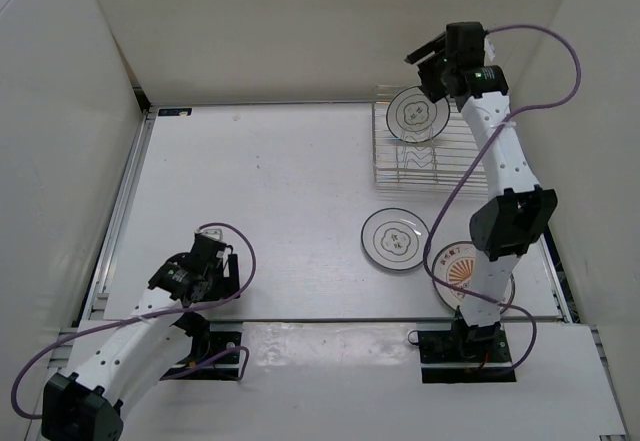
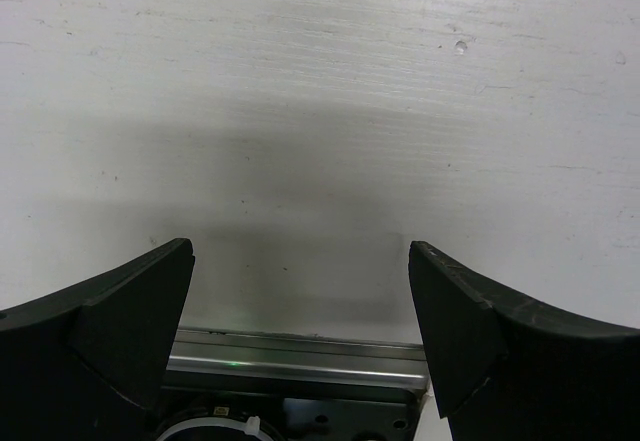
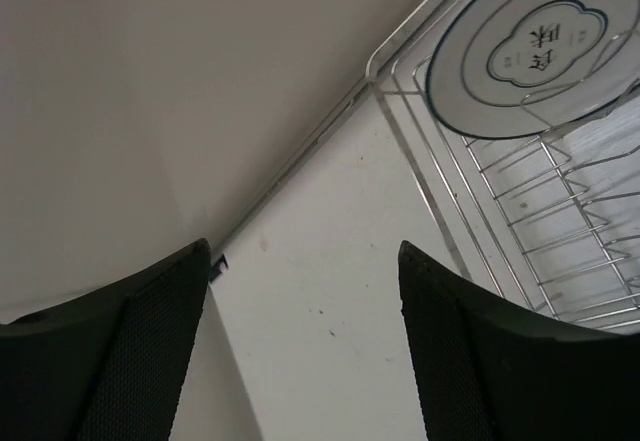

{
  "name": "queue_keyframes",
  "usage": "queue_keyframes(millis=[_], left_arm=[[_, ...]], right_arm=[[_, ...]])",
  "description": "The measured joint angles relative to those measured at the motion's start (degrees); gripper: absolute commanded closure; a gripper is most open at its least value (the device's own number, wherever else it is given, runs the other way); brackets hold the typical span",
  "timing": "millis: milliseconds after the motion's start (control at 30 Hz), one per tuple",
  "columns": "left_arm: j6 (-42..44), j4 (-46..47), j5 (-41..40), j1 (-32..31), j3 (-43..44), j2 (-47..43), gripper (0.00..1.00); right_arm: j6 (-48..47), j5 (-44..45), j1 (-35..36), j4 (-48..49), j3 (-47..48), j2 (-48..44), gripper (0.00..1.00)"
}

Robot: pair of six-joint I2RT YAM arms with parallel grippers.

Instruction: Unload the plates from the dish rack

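Fingers (image 3: 120, 361) of right gripper (image 3: 302, 261): spread wide, holding nothing, poised over the dish rack's (image 3: 520, 211) far left corner. Racked plate (image 3: 540, 51): propped on edge, face toward the arms, up and right of those fingers in the wrist view. Left gripper (image 2: 300, 251): parted, empty, well apart, so the right arm is nearer. Ringed plate (image 1: 396, 239) and orange-rimmed plate (image 1: 455, 273): flat on table (image 1: 260, 181).

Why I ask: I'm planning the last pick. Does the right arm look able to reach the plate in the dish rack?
Probably yes. The right gripper hangs open beside the ringed plate in the dish rack, with nothing between them; the plate sits off to one side of its jaws.
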Motion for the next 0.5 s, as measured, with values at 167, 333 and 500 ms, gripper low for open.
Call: queue_keyframes(millis=[167,333,500], left_arm=[[0.0,0.0,-0.8,0.0,0.0,-1.7,0.0],[-0.3,0.0,-1.7,0.0,0.0,-2.4,0.0],[-0.7,-0.1,-2.7,0.0,0.0,-2.4,0.0]], right_arm=[[10.9,-5.8,-6.4,5.2,-3.7,5.4,0.17],[15.1,-10.1,-10.1,8.5,-2.1,11.7,0.16],[17.6,-12.7,-11.3,10.8,-1.3,15.2,0.16]])
